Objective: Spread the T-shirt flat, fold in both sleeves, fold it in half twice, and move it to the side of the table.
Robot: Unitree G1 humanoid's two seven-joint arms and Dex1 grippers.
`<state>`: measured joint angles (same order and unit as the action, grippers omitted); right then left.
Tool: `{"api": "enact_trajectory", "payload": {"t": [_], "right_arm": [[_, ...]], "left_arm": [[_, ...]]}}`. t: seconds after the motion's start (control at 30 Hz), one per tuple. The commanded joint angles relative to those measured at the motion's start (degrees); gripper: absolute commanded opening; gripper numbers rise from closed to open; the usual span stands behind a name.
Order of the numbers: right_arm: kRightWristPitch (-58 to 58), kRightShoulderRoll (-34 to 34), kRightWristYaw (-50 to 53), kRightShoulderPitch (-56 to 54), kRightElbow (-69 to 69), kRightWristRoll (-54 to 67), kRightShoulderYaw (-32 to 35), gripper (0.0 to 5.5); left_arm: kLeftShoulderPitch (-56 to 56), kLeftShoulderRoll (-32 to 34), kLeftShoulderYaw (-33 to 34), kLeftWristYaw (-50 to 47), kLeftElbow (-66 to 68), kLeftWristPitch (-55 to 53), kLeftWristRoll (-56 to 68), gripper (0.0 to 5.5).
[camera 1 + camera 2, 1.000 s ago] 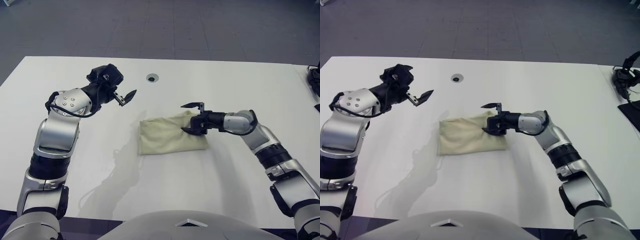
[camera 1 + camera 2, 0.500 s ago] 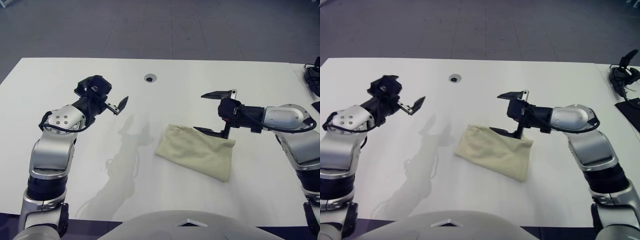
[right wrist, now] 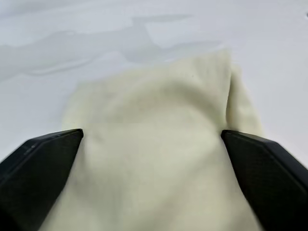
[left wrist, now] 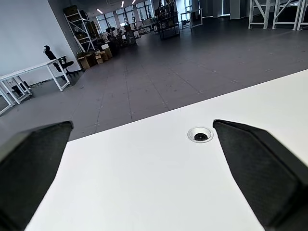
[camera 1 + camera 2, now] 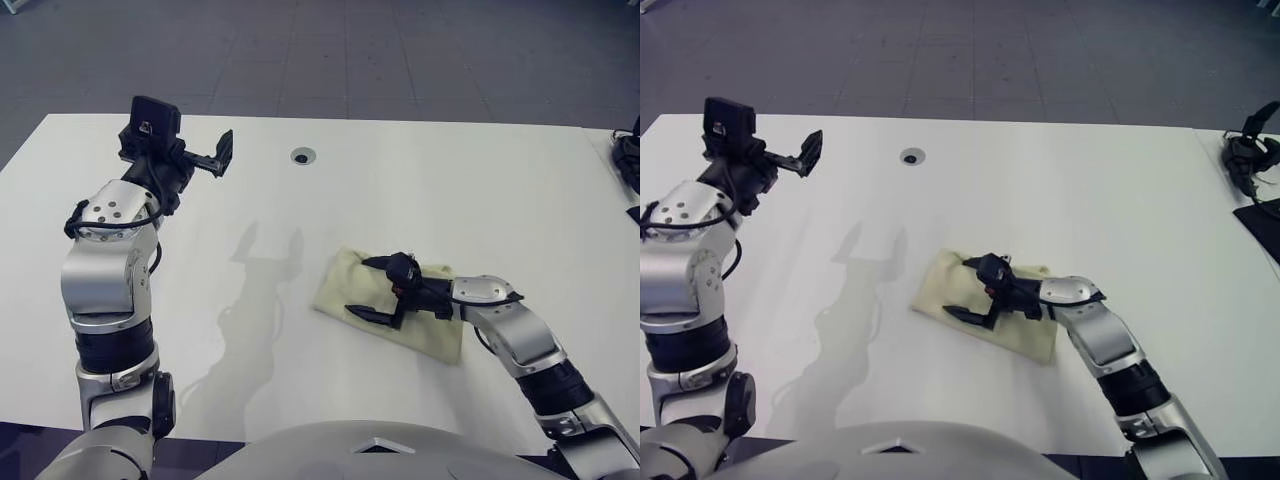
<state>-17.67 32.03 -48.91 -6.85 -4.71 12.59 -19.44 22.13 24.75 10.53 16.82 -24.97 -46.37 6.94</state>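
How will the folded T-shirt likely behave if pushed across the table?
Probably floppy: the T-shirt shows soft, rounded, uneven edges. Likely light, sliding easily on the smooth white table. Pushed at one edge by the open right gripper over it, it may bunch rather than shift whole.

The right claw point(image 5: 362, 288) and its wrist cover the middle of the folded T-shirt point(image 5: 428, 334); the layers inside the fold are hidden. At the right edge of the counter point(image 5: 1040, 180), a dark flat item point(image 5: 1265, 222) is cut off by the picture edge; identity indeterminate.
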Motion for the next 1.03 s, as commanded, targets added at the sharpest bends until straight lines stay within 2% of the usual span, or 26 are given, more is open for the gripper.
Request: {"api": "enact_trajectory", "payload": {"t": [0.03,0.13,0.27,0.53,0.63,0.7,0.77,0.83,0.93,1.03], "right_arm": [[4.16,-0.98,12.14,1.56,20.33,-8.41,2.44,5.37],[8.45,-0.83,25.64,2.75,40.20,-6.91,11.26,5.37],[13.23,2.56,33.00,1.25,54.92,-1.12,20.81,5.37],[20.05,5.10,33.96,-5.37,64.14,-0.34,24.08,5.37],[21.47,5.00,34.78,-8.24,57.11,0.18,25.46,5.37],[18.38,4.52,37.48,-8.61,42.67,1.78,27.32,5.37],[10.65,1.93,42.89,-9.87,22.17,3.66,27.79,5.37],[3.96,-4.59,47.17,-13.04,9.37,5.02,24.72,5.37],[0.64,-13.10,50.21,-15.03,8.01,3.46,20.28,5.37],[-2.68,-17.11,53.14,-14.14,5.31,2.00,20.00,5.37]], "left_arm": [[0.49,-0.57,-1.55,-1.58,-0.30,0.31,-0.62,5.40],[-1.81,-2.27,-3.18,-3.45,-2.70,0.20,-1.32,5.40],[-6.57,-4.94,-3.80,-6.13,-6.97,-0.88,-1.66,5.40],[-7.42,-8.05,-6.18,-9.43,-7.19,-0.47,-1.79,5.40],[-7.66,-7.98,-6.15,-10.09,-6.68,-0.09,-1.91,5.40],[-7.67,-8.02,-5.84,-10.38,-6.28,0.06,-2.07,5.40],[-8.12,-8.10,-5.36,-10.82,-6.55,0.04,-2.04,5.40],[-8.61,-8.49,-5.56,-11.77,-6.32,0.46,-2.57,5.40],[-7.45,-9.66,-6.57,-13.09,-3.55,1.97,-3.25,5.40],[-6.91,-10.02,-6.60,-13.22,-1.84,3.33,-3.02,5.40]]}}
